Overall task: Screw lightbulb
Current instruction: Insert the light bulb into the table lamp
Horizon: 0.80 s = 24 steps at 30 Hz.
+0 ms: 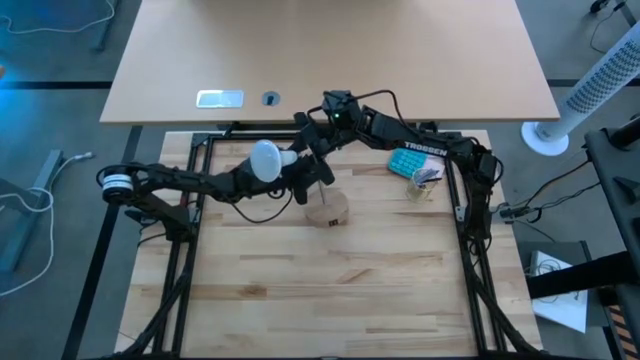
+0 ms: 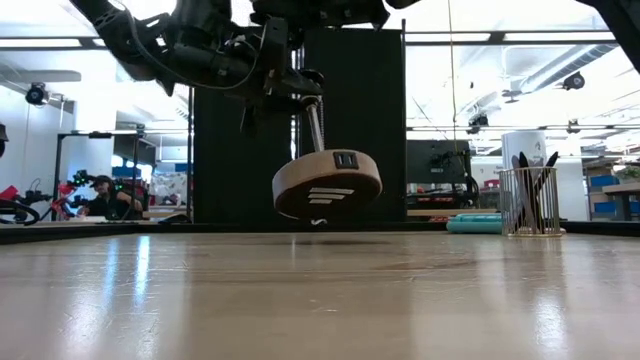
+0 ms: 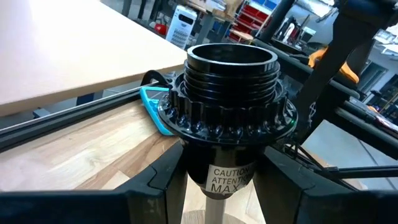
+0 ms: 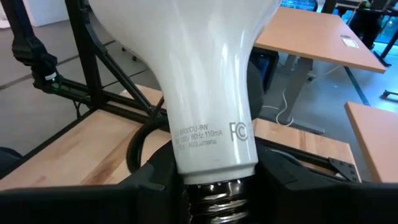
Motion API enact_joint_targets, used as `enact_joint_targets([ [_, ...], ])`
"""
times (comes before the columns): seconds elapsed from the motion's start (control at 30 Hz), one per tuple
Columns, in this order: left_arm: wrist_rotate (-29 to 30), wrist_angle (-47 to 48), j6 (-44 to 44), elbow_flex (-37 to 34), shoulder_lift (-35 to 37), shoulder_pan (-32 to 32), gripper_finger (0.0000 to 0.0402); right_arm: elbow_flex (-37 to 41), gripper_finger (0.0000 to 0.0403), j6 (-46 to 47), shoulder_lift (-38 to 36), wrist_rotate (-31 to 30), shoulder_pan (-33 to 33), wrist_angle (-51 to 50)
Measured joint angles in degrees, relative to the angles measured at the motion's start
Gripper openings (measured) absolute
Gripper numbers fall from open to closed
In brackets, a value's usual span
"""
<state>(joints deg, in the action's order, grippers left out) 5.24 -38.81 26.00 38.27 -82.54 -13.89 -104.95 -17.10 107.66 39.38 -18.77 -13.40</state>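
White lightbulb [image 1: 266, 160] held by neck in right tool [image 4: 214, 186], threads bare below fingers, globe well above and back from black socket [image 3: 231, 93]. Left tool [image 3: 217, 186] clamps socket stem; wooden disc [image 2: 327, 185] hangs tilted, lifted off bench [image 2: 320, 300]. Step in hand, by my judgement: align, then thread. Bring bulb axis in line with socket mouth first. Seat threads lightly before turning. Keep socket steady; tilt risks cross-threading.
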Motion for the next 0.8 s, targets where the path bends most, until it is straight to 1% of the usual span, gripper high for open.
enact_joint_targets([
  [0.17, 0.32, -4.21, -1.17, -2.82, 0.06, 0.07, 0.0143, 0.00, 0.0118, -0.31, -0.81, 0.35, -0.74, -0.27],
  [0.27, 1.55, -3.85, -3.71, -3.29, 0.09, 0.41, 0.0143, 0.00, 0.0115, -0.70, -1.22, 2.99, -1.64, -2.14],
  [0.37, 1.95, -3.96, -6.84, -3.40, -0.09, 0.78, 0.0143, 0.00, 0.0117, -0.89, -1.88, 3.19, -2.45, -4.49],
  [0.53, 4.28, -4.17, -11.18, -3.73, -2.07, 1.20, 0.0144, 0.00, 0.0116, -1.25, -2.62, 3.19, -3.63, -5.20],
  [0.67, 4.38, -4.81, -11.95, -4.86, -2.33, 1.21, 0.0163, 0.11, 0.0113, -1.93, -2.65, 3.14, -4.77, -7.73],
  [0.8, 6.20, -5.75, -14.61, -7.31, 0.21, 1.18, 0.0192, 0.62, 0.0111, -4.18, -2.62, 2.44, -5.40, -11.38],
])
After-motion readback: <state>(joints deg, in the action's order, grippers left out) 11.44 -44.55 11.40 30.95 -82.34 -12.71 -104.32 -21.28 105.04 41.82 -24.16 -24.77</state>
